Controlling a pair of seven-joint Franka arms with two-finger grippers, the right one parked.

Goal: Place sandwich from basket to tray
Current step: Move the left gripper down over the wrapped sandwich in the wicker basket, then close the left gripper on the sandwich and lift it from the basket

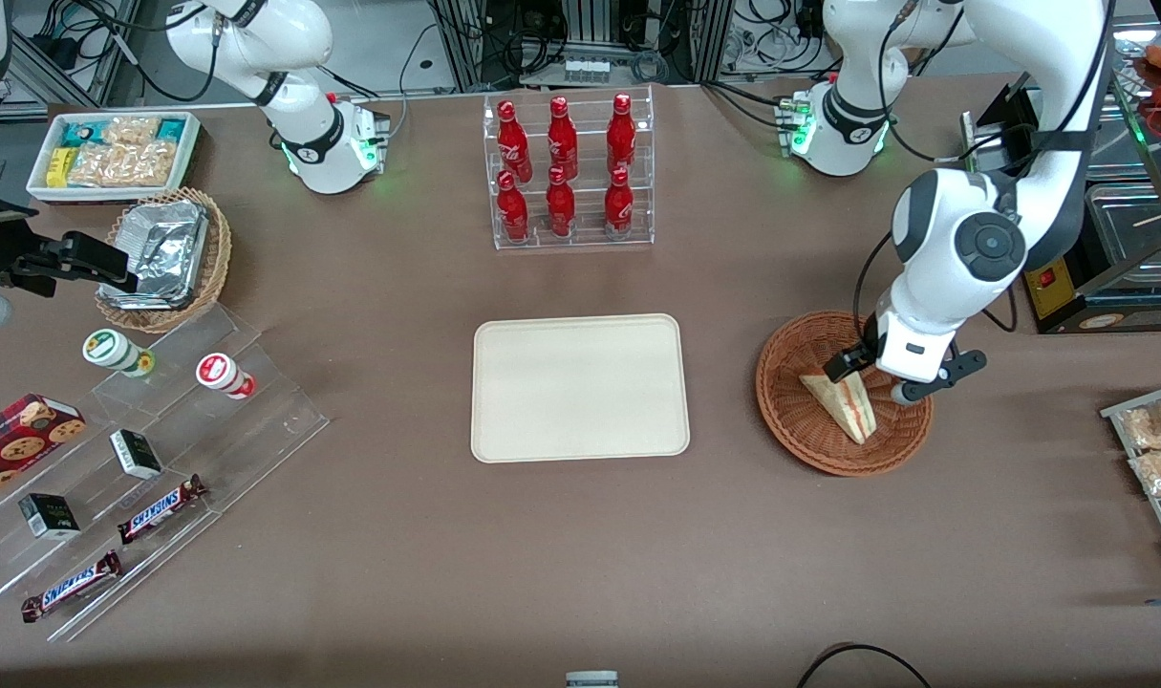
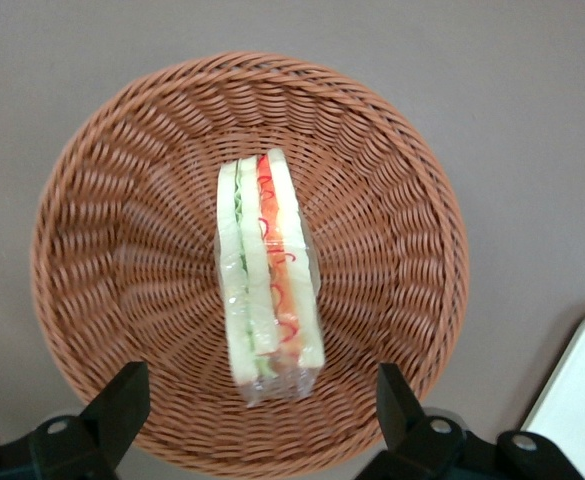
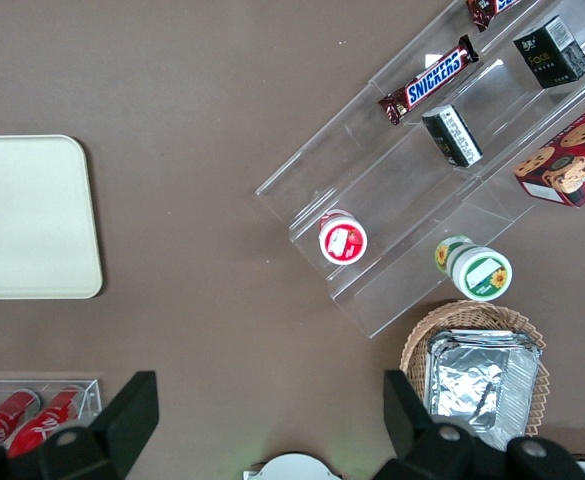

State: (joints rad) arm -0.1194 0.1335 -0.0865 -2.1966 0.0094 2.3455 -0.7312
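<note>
While the flat cream-beige rectangular tray (image 1: 580,387) sits bare toward the parked arm from the round reddish-brown wicker basket (image 1: 788,413), the triangular white-bread sandwich (image 2: 268,272) lies inside it. Tool (image 2: 262,410) is released, fingers straddling the wedge's long axis.

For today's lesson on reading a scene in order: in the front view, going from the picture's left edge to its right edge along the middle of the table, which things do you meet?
Tiered clear display stand → tray → basket → sandwich inside it → open gripper hanging over the basket.
</note>
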